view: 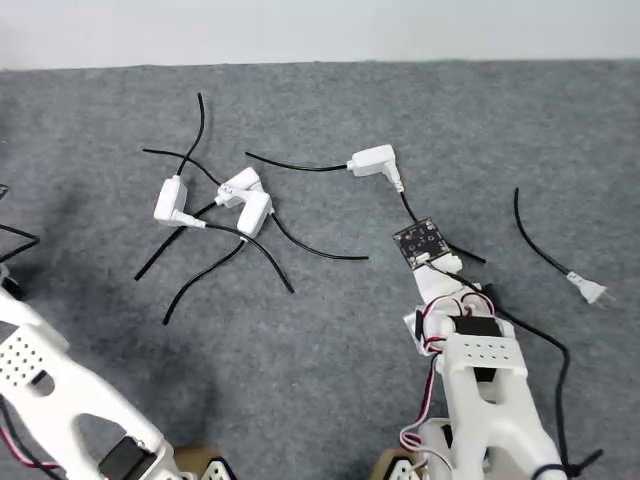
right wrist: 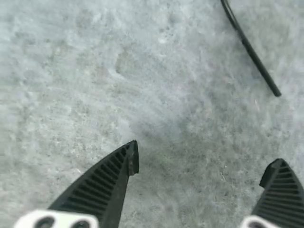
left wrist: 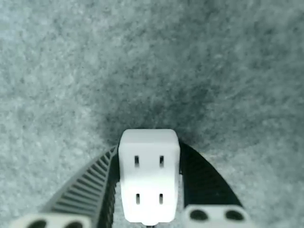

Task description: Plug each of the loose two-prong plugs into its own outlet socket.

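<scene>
Overhead, we see a loose plug lying at the grey counter's 3 o'clock, well apart from three white connectors clustered at 10 o'clock. Our left claw is clamped on a white socket with two pairs of slots. Our right claw stands apart over the counter, a black cord end lying beyond its fingertips.

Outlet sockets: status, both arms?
Left gripper shut on white outlet socket. Right gripper open, empty, over grey mat. Loose two-prong plug lying apart on mat, unplugged. Black cable end near right gripper.
</scene>
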Tool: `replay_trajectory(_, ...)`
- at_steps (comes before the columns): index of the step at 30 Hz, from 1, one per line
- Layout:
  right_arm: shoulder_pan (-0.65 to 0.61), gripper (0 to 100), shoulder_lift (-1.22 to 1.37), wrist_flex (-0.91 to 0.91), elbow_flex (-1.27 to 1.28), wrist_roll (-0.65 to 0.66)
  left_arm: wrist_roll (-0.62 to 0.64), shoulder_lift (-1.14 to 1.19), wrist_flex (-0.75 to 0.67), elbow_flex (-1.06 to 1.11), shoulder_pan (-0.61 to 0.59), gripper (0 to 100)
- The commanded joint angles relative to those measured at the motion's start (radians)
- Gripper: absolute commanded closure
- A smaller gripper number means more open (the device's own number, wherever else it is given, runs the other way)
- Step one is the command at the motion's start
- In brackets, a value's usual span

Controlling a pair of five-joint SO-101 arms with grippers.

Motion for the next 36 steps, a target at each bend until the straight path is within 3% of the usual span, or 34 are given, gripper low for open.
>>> replay_trajectory(1,-0.005,60.1,-0.01,-0.021,-0.006,0.009,0.002,-0.023,0.006,-0.031,-0.026,99)
replay_trajectory(8,-0.005,60.1,-0.01,-0.021,-0.006,0.009,0.003,-0.285,0.006,0.173,-0.015,99)
replay_trajectory(17,-0.002,60.1,-0.01,-0.021,-0.006,0.009,-0.002,-0.881,0.006,0.809,0.164,99)
replay_trajectory(28,0.099,60.1,-0.021,-0.019,-0.031,-0.074,0.012,-1.531,0.0,1.534,0.655,99)
replay_trajectory(31,0.117,60.1,-0.021,-0.018,-0.035,-0.077,0.101,-1.616,-0.009,1.649,0.818,99)
replay_trajectory(36,0.15,60.1,-0.021,-0.024,-0.04,-0.098,0.293,-1.674,-0.138,1.796,1.073,99)
